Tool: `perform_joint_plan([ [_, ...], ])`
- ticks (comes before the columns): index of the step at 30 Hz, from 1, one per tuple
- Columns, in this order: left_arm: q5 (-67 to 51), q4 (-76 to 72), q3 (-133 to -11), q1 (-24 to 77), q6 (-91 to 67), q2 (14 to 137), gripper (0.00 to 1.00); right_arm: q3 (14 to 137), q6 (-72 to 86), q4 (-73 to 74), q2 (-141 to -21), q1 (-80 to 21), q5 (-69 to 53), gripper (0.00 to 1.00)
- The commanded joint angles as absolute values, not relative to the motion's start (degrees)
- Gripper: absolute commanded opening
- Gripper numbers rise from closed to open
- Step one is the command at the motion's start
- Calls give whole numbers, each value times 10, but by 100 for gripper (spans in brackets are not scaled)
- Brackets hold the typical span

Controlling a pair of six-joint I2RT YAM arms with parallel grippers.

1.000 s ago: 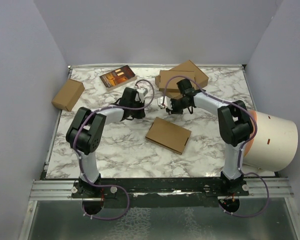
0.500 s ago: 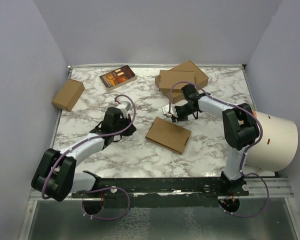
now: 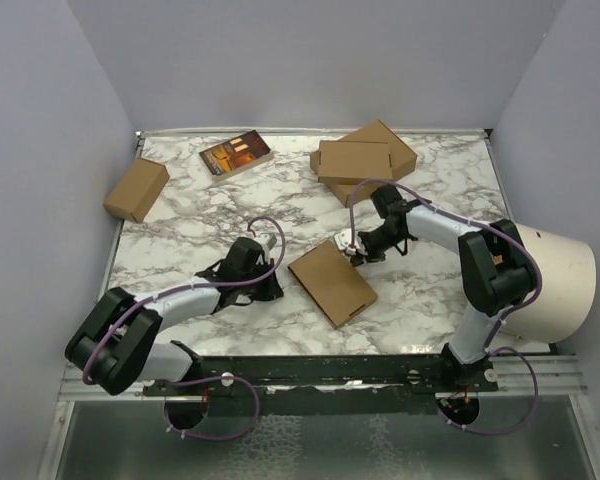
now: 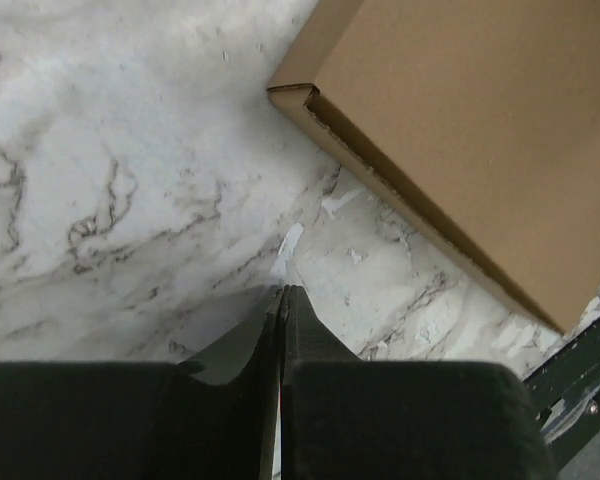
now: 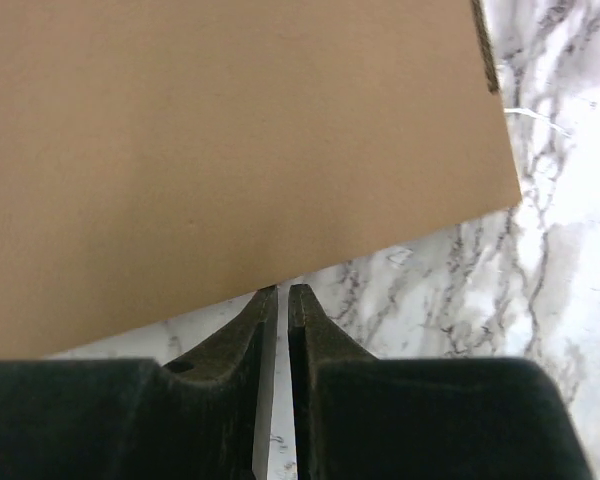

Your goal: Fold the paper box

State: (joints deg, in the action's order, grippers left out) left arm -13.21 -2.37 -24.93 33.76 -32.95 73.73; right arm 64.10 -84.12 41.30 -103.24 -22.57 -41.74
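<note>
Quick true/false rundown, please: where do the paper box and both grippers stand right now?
1. The paper box lies closed and flat on the table. True.
2. The left gripper is clamped on the box. False: it is shut on nothing, over bare marble beside the box's corner.
3. The right gripper has its tips right by the box's edge, holding nothing. True.
4. The paper box rests on the stacked boxes. False: the stack sits farther back, apart from it.
</note>
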Motion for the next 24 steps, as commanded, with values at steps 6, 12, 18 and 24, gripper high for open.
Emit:
perform_joint_plan([
  [6, -73, -24, -316, 342, -247, 829, 2, 669, -832, 408, -1048, -232, -396, 14],
  [12, -38, -62, -319, 341, -166, 846, 2, 782, -840, 447, -1123, -232, -379, 12],
  [18, -44, -62, -330, 333, -144, 851, 3, 817, -851, 466, -1153, -232, -387, 10],
  [24, -70, -61, -324, 333, -151, 846, 3, 813, -859, 465, -1157, -234, -398, 10],
])
